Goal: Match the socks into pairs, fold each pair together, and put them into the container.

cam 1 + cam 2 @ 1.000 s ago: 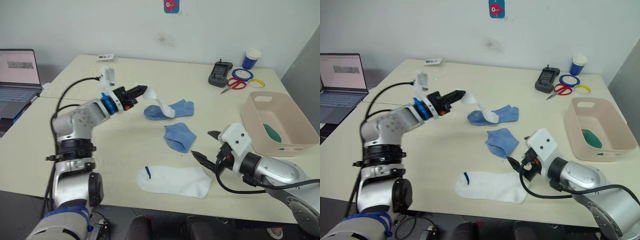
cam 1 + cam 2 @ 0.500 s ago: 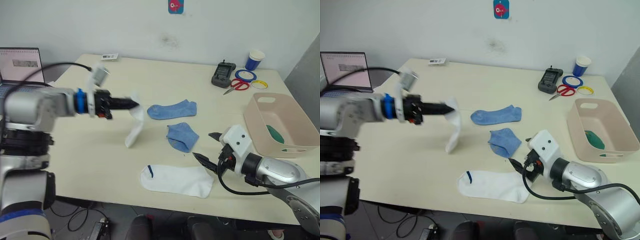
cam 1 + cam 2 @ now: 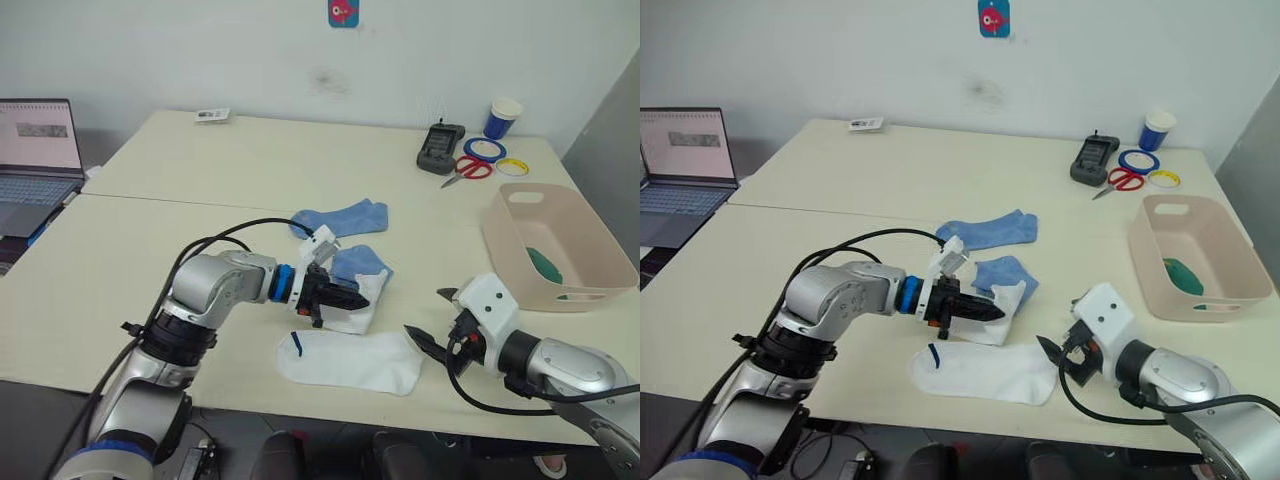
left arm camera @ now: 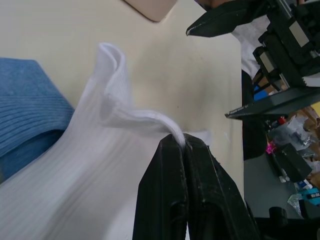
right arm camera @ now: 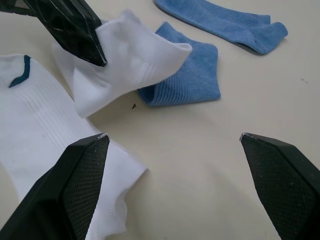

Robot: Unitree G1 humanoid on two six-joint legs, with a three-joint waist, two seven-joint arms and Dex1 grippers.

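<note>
Near the worktop's [image 3: 150,230] front edge, pinching a fold of the held white sock [image 3: 1006,299] with the left tool [image 3: 356,298], fingers pressed tight together on the cloth in the left wrist view. Carrying it low, draped partly over the folded blue sock [image 3: 360,262] and just beside the flat white sock [image 3: 350,362]. Looks like bringing white to white, lining up the pair so the two can be laid together and folded.

Waiting at the toe end of that flat white sock with the right tool [image 3: 426,314], fingers spread wide, near the cloth but not touching it. Probably poised to pin or lift the toe once the mate comes down.

Further back toward the middle, leaving the flat blue sock [image 3: 340,215] untouched, mate to the folded one, for later by the look of it. Over at the right edge, keeping the container [image 3: 540,285] within the right arm's reach, with a green item [image 3: 545,265] already inside; cannot tell what exactly.

Against half a second ago: swung the left tool in from the left side of the worktop, where the white sock hung free in the air, to the front middle. Kept the right tool spread as before, beside the same toe.
</note>
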